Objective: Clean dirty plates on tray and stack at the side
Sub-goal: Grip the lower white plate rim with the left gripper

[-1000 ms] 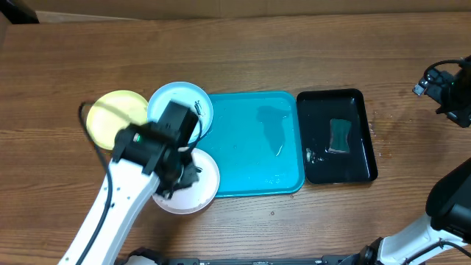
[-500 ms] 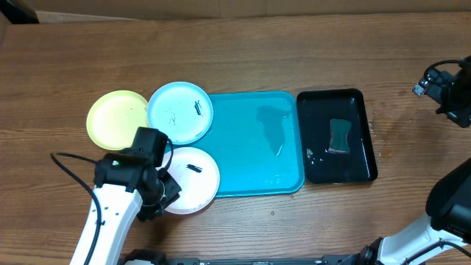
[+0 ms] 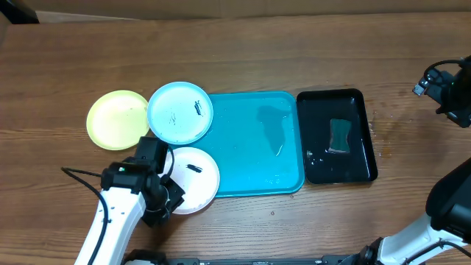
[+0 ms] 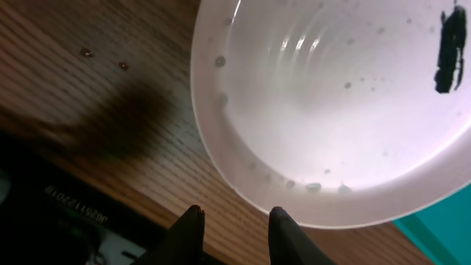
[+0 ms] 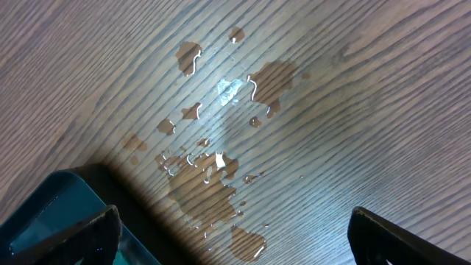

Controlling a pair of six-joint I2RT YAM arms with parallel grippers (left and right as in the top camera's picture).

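Three dirty plates lie at the left end of the turquoise tray (image 3: 246, 165). The yellow-green plate (image 3: 116, 119) rests on the wood. The light blue plate (image 3: 179, 112) and the white plate (image 3: 195, 177) each overlap the tray's left rim. In the left wrist view the white plate (image 4: 338, 103) shows a dark smear (image 4: 446, 50) and water drops. My left gripper (image 3: 163, 205) (image 4: 235, 217) sits at that plate's front-left edge, jaws slightly apart over bare wood, holding nothing. My right gripper (image 3: 444, 90) (image 5: 234, 217) hangs far right, wide open over wet wood.
A glossy black tray (image 3: 360, 165) stands right of the turquoise one, with a green sponge (image 3: 339, 136) and some water in it. Its corner (image 5: 44, 213) shows in the right wrist view beside puddles (image 5: 221, 158) on the table. The table's front edge runs just behind my left gripper.
My left arm has drawn back from over the white and light blue plates toward the front left, uncovering both. The plates and the right arm have not moved.
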